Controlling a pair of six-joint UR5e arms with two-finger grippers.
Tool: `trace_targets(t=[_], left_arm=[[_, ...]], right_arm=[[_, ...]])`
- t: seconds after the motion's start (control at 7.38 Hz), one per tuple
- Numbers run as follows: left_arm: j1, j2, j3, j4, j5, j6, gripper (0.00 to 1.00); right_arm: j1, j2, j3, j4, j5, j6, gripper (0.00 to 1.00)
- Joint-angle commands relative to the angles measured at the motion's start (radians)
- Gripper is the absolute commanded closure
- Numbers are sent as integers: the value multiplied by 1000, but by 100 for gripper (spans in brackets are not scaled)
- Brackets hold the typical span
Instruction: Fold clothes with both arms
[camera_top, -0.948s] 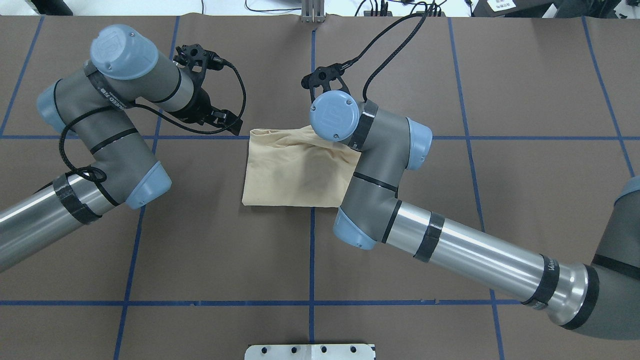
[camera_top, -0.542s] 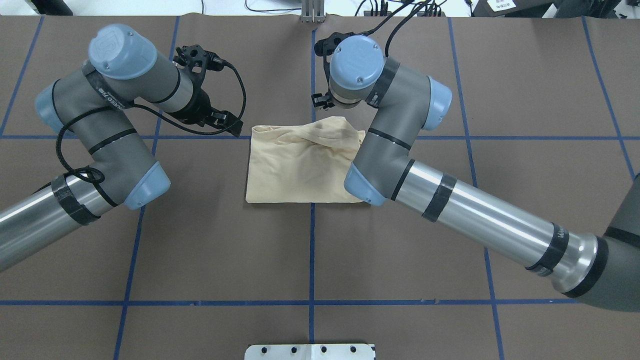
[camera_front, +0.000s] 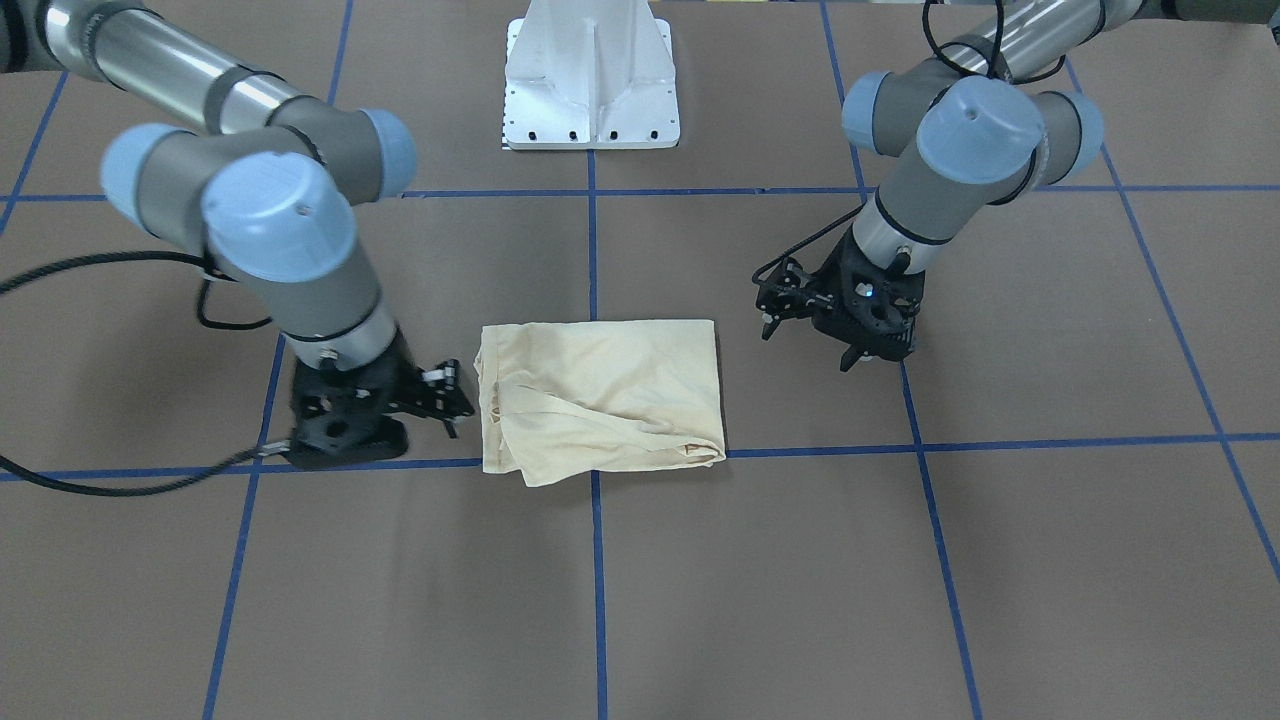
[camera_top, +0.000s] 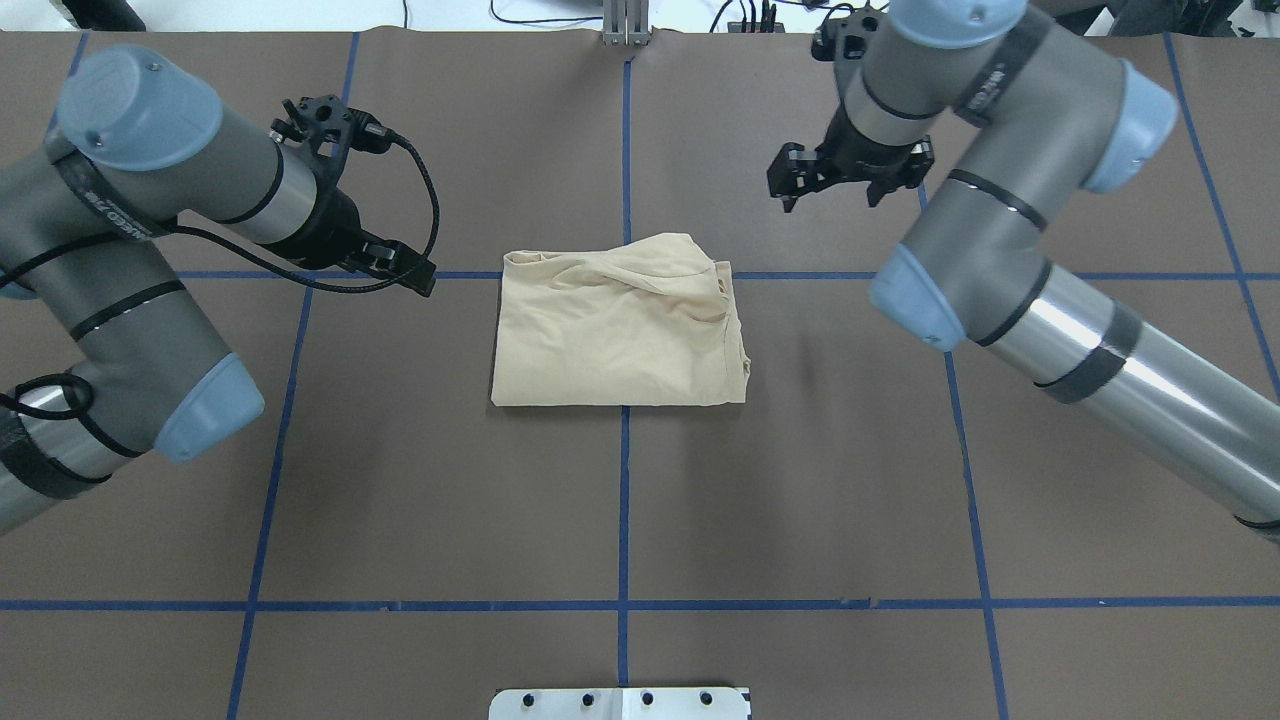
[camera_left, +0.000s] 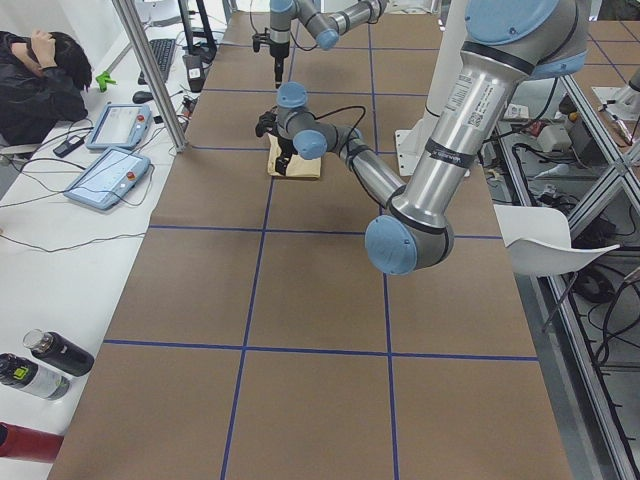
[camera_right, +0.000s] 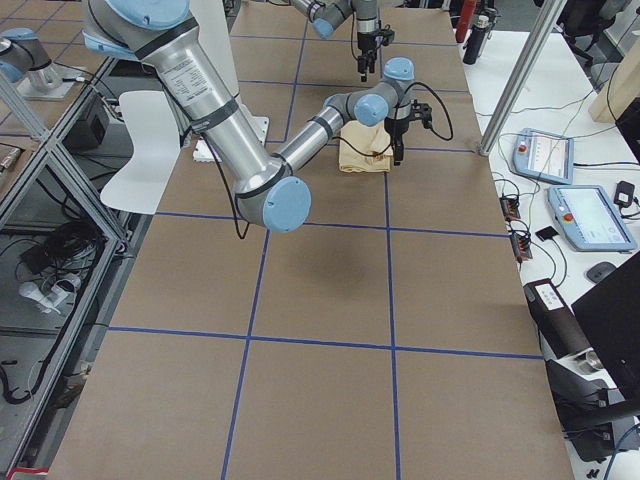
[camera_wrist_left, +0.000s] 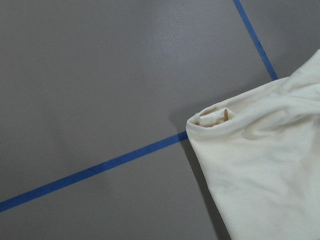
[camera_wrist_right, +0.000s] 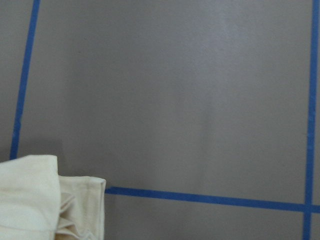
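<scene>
The cream-yellow shirt (camera_top: 615, 335) lies folded into a rough rectangle at the table's middle, with some rumpled folds along its far edge. Its print and label are hidden. It also shows in the front view (camera_front: 600, 395). My left gripper (camera_top: 405, 268) hangs open and empty just off the shirt's far left corner. My right gripper (camera_top: 830, 195) hangs open and empty, raised, beyond the shirt's far right corner. The left wrist view shows one shirt corner (camera_wrist_left: 260, 165), the right wrist view another (camera_wrist_right: 45, 200). Neither wrist view shows fingers.
The brown table cover carries a grid of blue tape lines (camera_top: 623, 500). The white pedestal base (camera_front: 592, 80) stands on the robot's side. An operator (camera_left: 40, 70), tablets (camera_left: 105, 170) and bottles (camera_left: 45, 360) are at a side table beyond the far edge.
My right arm has lifted off the shirt and swung up and to the right, uncovering the shirt's right side. My left arm has drawn back to the left. The shirt lies still.
</scene>
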Motion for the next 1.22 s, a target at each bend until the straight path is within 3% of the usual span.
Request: trace_targets(t=[0.0,0.27,0.68,0.81,1.08], left_arm=[[-86,109,-164,170,1,235,0],[-208,238,-211,179,0,476,0],[-421,389,-202,179,-37,797,0],[-454,454,-199,168,-109,813,0],[-474,525,-121,166,-109,804,0]], right_arm=[[136,-247,188,-30,124,-185,0],[288,-472,281,-30,172,-450,0],[535,-751,276,-30,192,-927,0],[591,-869,273,-17,195,-979,0],[687,-942,273,-17,221,-1004,0]])
